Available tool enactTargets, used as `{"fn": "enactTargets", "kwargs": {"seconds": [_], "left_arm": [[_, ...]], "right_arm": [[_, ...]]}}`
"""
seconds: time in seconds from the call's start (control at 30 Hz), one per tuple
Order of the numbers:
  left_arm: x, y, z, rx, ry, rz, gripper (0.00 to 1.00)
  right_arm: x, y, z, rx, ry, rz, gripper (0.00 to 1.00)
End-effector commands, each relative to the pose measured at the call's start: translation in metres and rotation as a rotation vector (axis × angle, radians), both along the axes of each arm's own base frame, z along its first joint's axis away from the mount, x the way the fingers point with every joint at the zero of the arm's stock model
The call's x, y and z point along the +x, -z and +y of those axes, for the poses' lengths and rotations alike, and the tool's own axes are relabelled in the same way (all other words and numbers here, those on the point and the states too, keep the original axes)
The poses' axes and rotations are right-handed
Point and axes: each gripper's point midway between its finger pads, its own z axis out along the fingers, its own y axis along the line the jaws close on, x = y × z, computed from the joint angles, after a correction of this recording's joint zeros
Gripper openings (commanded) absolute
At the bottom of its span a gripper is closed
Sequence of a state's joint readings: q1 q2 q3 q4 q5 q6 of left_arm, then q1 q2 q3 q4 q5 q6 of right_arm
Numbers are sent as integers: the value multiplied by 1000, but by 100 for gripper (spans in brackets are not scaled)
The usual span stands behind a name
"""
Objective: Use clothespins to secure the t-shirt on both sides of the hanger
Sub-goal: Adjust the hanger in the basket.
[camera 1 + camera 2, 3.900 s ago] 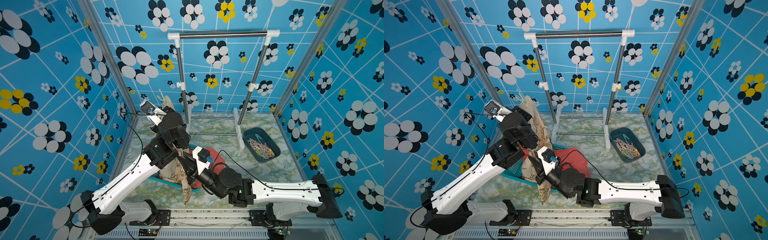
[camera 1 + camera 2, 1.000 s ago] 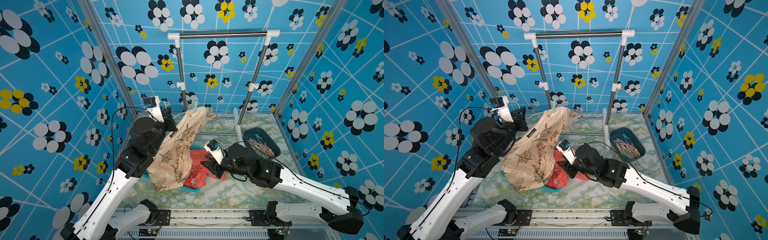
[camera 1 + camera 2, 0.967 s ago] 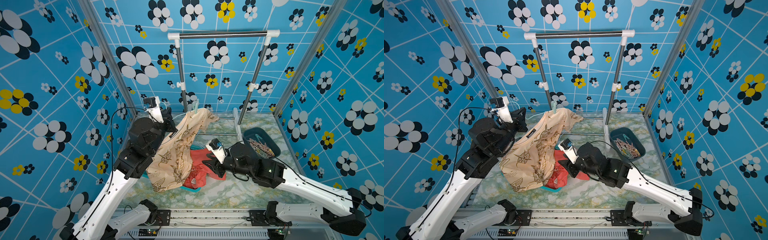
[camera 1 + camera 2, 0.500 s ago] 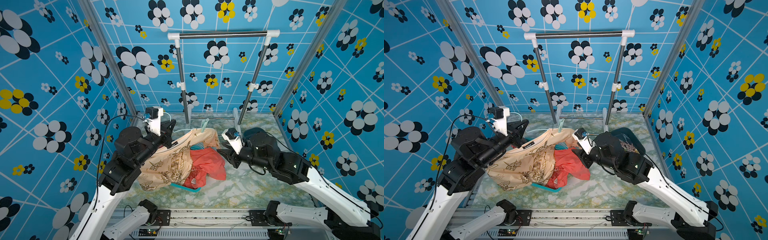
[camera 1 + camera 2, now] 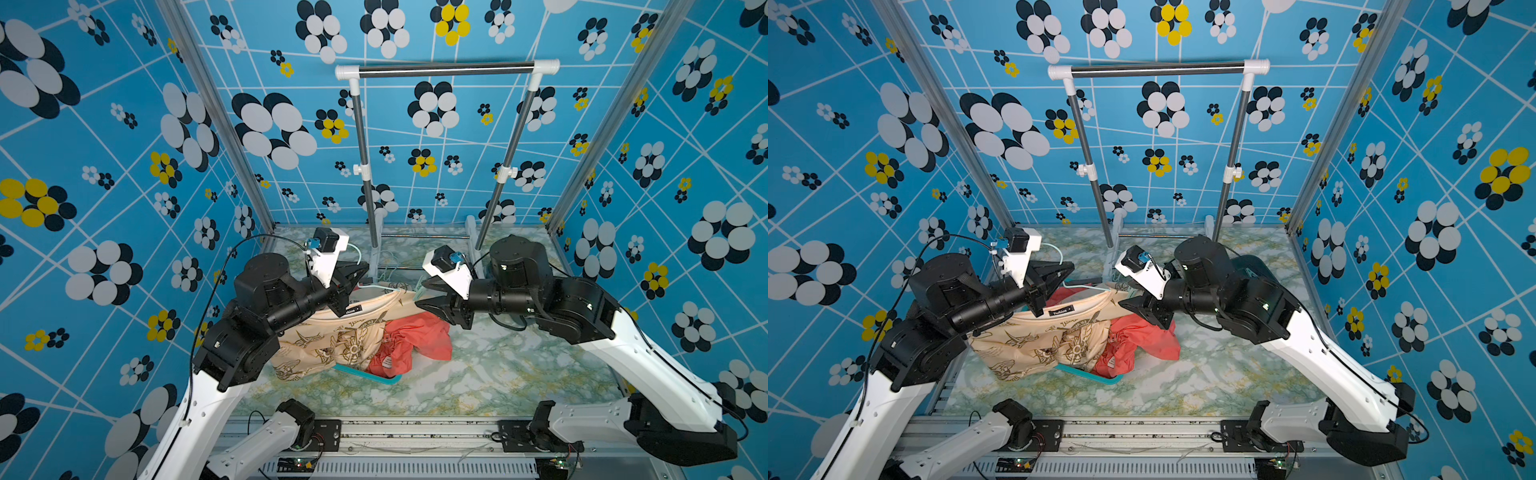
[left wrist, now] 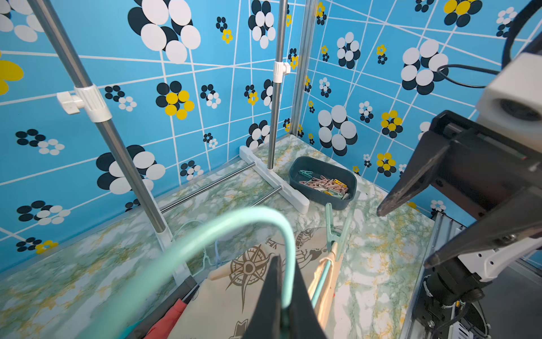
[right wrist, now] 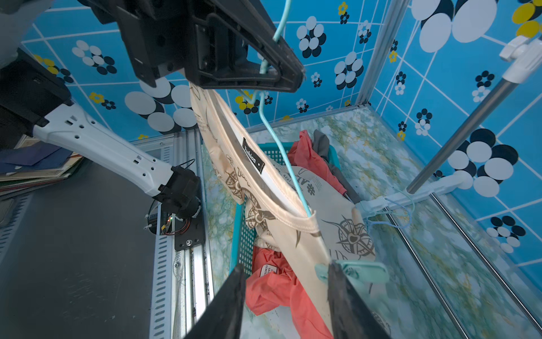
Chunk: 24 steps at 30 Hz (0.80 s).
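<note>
A beige t-shirt (image 5: 328,336) printed with compasses hangs on a mint wire hanger (image 7: 281,146) above the basket. My left gripper (image 5: 363,270) is shut on the hanger's hook (image 6: 264,214). One mint green clothespin (image 7: 357,271) is clipped over the shirt at the hanger's right end. My right gripper (image 7: 286,267) stands open at that end; the clothespin lies just outside one finger, and shirt fabric hangs between the jaws. More clothespins fill a dark bin (image 6: 322,183) by the rack's foot.
A teal basket (image 5: 370,376) under the shirt holds a coral garment (image 5: 415,336). The clothes rack (image 5: 444,70) stands at the back, with spare wire hangers (image 7: 390,211) by its white base. Patterned walls close in on three sides.
The left arm has swung lower with hanger and shirt, which now hang flatter over the basket. The right gripper has moved sideways to the hanger's right end, and its jaws have widened.
</note>
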<state>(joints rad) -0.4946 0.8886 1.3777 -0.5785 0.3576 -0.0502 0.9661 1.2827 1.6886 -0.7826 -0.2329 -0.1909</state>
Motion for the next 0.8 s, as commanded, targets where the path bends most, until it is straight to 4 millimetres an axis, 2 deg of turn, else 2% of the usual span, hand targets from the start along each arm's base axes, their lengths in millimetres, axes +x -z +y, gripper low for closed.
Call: {"fn": "enactTargets", "kwargs": {"seconds": [0.0,0.13,0.3,0.4,0.57,0.77], "left_arm": [[-11,-16,-3,-14,58,-47,0],[-17,-17,-9,-29,112,-47,0],[-19,-18,-15,-48,148,-43,0],[-20,-17,-17,-53,166,-43,0],[-21,-13,-21,-52,189,-31,0],[-22,-14,-23,-62,206,-31,0]], "right_arm": [[-12,-10,7,21,-93,8,49],[-13,-15,24,41,-148,29,49],[2,-6,49,41,-139,81,49],[1,-3,61,49,-179,121,48],[6,3,70,50,-178,131,48],[-4,5,78,68,-244,188,44]]}}
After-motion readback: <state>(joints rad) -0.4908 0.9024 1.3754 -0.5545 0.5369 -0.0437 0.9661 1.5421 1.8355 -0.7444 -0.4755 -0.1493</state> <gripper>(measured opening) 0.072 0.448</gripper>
